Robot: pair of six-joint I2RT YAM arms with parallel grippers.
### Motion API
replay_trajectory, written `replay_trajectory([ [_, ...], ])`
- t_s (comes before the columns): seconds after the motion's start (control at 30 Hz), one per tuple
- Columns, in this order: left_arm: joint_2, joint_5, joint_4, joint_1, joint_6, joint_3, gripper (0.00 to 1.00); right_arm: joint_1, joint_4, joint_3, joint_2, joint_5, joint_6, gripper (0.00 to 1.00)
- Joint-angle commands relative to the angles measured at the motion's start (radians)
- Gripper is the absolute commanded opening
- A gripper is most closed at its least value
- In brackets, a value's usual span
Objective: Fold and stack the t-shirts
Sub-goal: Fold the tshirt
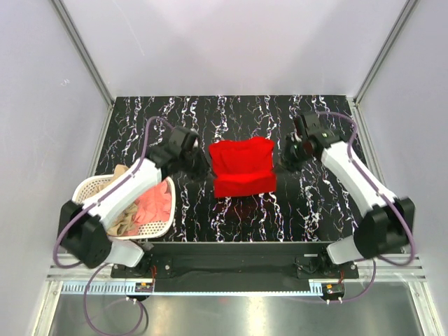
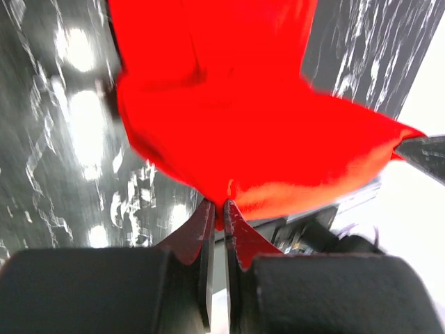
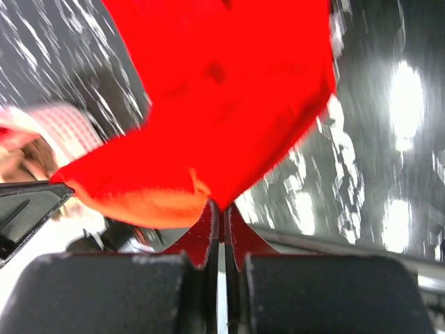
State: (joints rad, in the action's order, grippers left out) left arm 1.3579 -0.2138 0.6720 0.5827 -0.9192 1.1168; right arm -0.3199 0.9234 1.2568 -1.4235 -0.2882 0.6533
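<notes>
The bright red t-shirt (image 1: 241, 168) hangs stretched between my two grippers over the middle of the black marbled table, its lower part draped in a fold. My left gripper (image 1: 203, 166) is shut on the shirt's left edge. In the left wrist view the jaws (image 2: 219, 209) pinch a point of the red cloth (image 2: 229, 104). My right gripper (image 1: 280, 159) is shut on the right edge, and the right wrist view shows its jaws (image 3: 221, 209) closed on the red cloth (image 3: 222, 90). A salmon-pink t-shirt (image 1: 154, 205) and a tan-beige one (image 1: 129, 217) lie crumpled in the basket.
The white perforated laundry basket (image 1: 155, 229) stands at the table's near left, partly under my left arm; it also shows in the right wrist view as the basket (image 3: 59, 122). Grey walls enclose the table on three sides.
</notes>
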Motion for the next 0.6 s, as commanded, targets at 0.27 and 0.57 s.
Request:
replay_trajectory([
  [0.27, 0.498, -0.203, 0.139, -0.225, 0.221, 0.587, 0.14, 0.09, 0.06, 0.567, -0.506, -0.046, -0.104, 0.0],
  [0.57, 0.739, -0.294, 0.065, -0.308, 0.195, 0.755, 0.2, 0.117, 0.074, 0.927, -0.84, -0.132, -0.126, 0.04],
])
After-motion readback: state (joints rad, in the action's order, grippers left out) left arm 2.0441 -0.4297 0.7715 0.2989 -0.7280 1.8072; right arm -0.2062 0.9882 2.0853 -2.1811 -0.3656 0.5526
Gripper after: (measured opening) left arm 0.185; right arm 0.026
